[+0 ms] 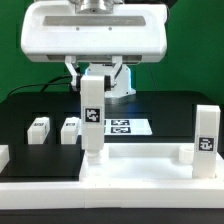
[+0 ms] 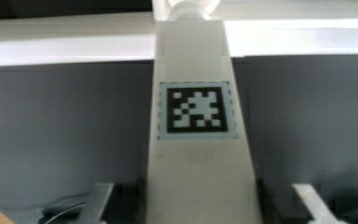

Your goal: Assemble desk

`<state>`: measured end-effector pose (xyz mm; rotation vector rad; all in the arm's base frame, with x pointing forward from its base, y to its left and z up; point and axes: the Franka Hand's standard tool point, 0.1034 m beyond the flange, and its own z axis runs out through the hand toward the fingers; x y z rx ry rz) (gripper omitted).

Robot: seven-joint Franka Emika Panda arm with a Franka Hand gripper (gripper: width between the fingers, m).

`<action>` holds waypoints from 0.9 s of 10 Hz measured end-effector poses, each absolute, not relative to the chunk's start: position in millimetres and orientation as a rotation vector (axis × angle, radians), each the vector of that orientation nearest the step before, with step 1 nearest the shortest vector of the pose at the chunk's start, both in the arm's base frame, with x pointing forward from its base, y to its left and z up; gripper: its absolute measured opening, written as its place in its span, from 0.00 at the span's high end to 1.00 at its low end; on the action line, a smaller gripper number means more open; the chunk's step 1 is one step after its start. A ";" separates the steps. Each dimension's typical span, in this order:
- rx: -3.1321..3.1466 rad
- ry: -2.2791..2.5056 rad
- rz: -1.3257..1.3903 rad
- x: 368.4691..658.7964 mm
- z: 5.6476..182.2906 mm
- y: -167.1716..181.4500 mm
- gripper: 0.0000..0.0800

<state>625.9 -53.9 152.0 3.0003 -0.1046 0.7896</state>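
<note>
Desk top (image 1: 140,166) lies flat at the front of the black counter (image 1: 165,105), wide side toward the exterior camera. We see one leg (image 1: 92,118) held upright at the corner on the exterior view's left, its tag facing the camera. It isn't fully down in the socket, but we can't tell whether its tip has entered at all.

The gripper (image 1: 95,74) hangs straight over that leg, at its upper end. In the wrist view the same leg (image 2: 201,120) runs up the middle of the frame, tag sharp. One of the fingers (image 2: 105,203) stands on each side of it. So we read the gripper (image 2: 202,205) as closed on the leg and holding it.

A second leg (image 1: 207,135) stands upright at the desk top's corner on the exterior view's right, tag also facing the camera.

Two more legs lie loose on the counter behind the desk top, toward the exterior view's left: one (image 1: 38,127) further out, the other (image 1: 70,128) just beside the held leg as seen from here. They are apart from each other.

The marker board (image 1: 122,127) lies flat behind the desk top, near the middle.
</note>
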 end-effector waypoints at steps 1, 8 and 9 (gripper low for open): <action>3.000 -0.101 0.785 624.7 148.2 -52.6 0.64; 2.989 -0.084 0.786 621.5 131.2 -47.8 0.64; 2.986 -0.083 0.788 621.2 128.4 -48.1 0.64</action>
